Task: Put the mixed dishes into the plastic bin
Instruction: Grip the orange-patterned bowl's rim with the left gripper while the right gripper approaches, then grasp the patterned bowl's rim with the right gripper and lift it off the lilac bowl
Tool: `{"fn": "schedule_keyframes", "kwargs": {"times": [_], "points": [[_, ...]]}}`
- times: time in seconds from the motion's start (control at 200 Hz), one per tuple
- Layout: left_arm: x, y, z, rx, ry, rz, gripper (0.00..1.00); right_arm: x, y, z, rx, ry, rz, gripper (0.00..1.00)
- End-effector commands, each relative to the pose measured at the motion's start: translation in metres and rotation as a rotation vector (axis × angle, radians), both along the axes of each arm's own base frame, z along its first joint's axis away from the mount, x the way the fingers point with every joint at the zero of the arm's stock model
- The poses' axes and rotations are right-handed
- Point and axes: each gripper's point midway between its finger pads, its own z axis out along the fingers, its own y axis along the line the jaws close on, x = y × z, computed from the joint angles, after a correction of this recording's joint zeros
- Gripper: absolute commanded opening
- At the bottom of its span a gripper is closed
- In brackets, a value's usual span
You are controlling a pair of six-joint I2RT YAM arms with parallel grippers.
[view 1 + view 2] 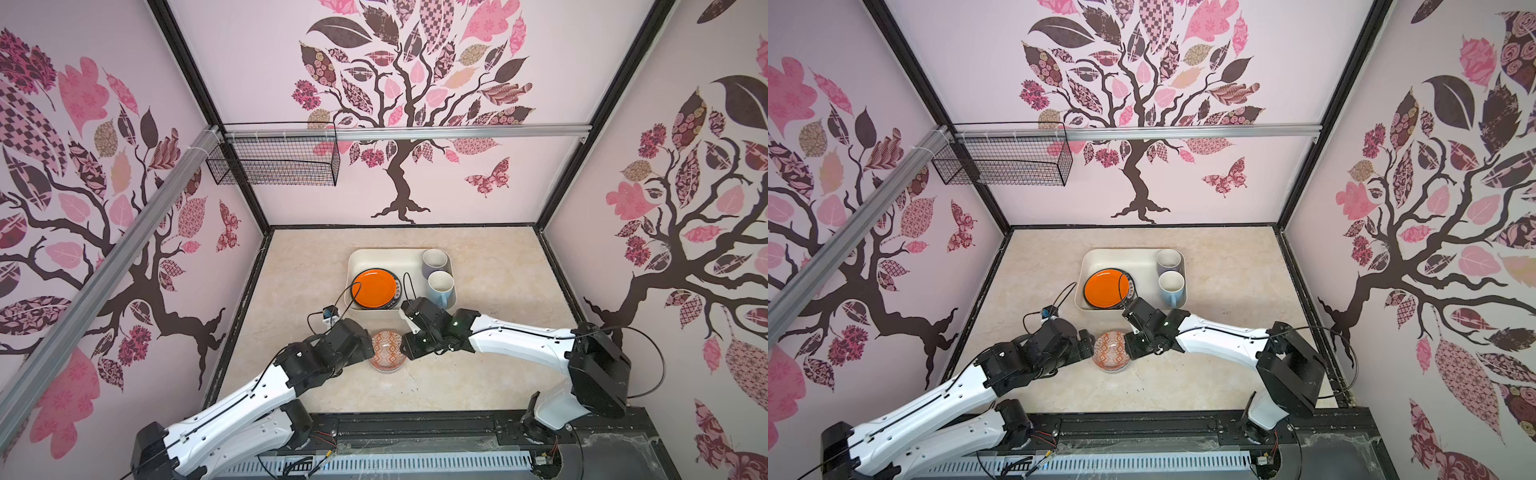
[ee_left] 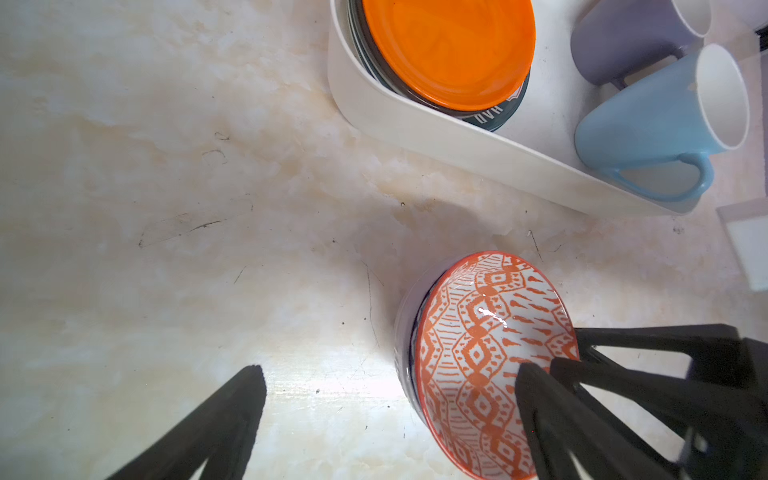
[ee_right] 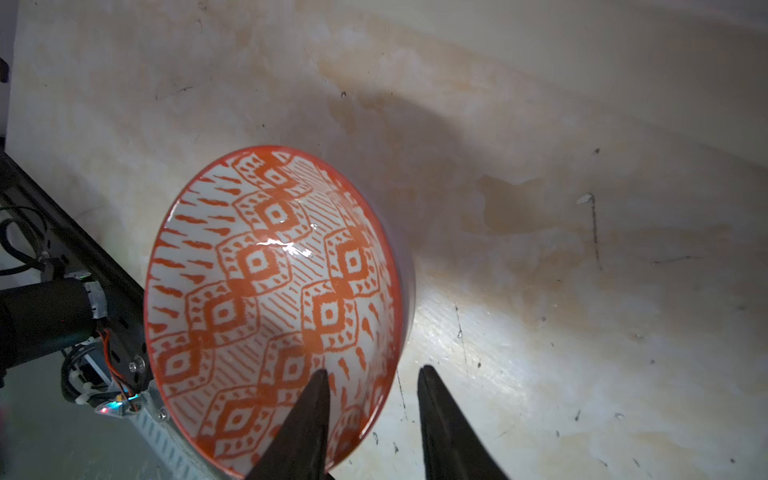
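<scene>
Between the two arms, just short of the plastic bin's [image 1: 386,257] near wall, the orange-patterned bowl [image 1: 387,350] sits upright on the surface [image 1: 299,266], the one dish not yet inside. The right claw [image 3: 374,370] is narrowed astride its rim, one finger within and one outside. A slit of surface shows between the outer finger and the bowl's wall, so I read it as set for a rim pinch, not clamped. The left claw [image 2: 388,374] is spread wide at the bowl's other side and holds nothing (one finger overlaps the bowl in the left wrist view, but contact cannot be told), which suggests the bowl is being left to the other arm. Inside the bin, the orange plate [image 1: 373,286] tops a stack over a dark lettered plate [image 2: 498,114] by the near wall. The lavender mug [image 1: 435,262] and light-blue mug [image 1: 440,287] stand along the right side, which leaves a bare strip of floor between them and the plates. The bowl would have to clear the near wall, and that strip or the plate stack looks the likeliest landing. The blue mug's handle lies close by the right wrist and a cable loops over the plates, so the lift probably needs height before it travels.
</scene>
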Motion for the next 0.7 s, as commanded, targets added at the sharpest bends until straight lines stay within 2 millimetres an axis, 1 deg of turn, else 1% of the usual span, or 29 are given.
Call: {"fn": "schedule_keyframes", "kwargs": {"times": [0.0, 0.035, 0.085, 0.185, 0.335, 0.51, 0.695], "points": [[-0.008, 0.017, -0.011, 0.026, 0.008, 0.026, 0.98, 0.006, 0.002, -0.005, -0.048, 0.006, -0.017, 0.32], [-0.009, 0.020, -0.011, 0.022, 0.008, 0.028, 0.98, 0.007, 0.002, -0.005, -0.059, 0.003, -0.021, 0.29], [-0.011, 0.022, -0.012, 0.018, 0.008, 0.030, 0.98, 0.010, 0.000, -0.006, -0.078, -0.001, -0.032, 0.23], [-0.012, 0.026, -0.011, 0.015, 0.009, 0.029, 0.98, 0.015, -0.003, -0.001, -0.096, -0.025, -0.054, 0.13], [-0.010, 0.027, -0.009, 0.006, 0.009, 0.023, 0.98, 0.019, -0.004, 0.006, -0.106, -0.041, -0.062, 0.06], [-0.007, 0.027, -0.003, -0.001, 0.002, 0.013, 0.98, 0.023, 0.004, 0.019, -0.074, -0.052, -0.063, 0.00], [-0.004, 0.029, 0.007, 0.006, -0.015, 0.008, 0.98, 0.027, 0.016, 0.037, -0.034, -0.062, -0.049, 0.00]]}}
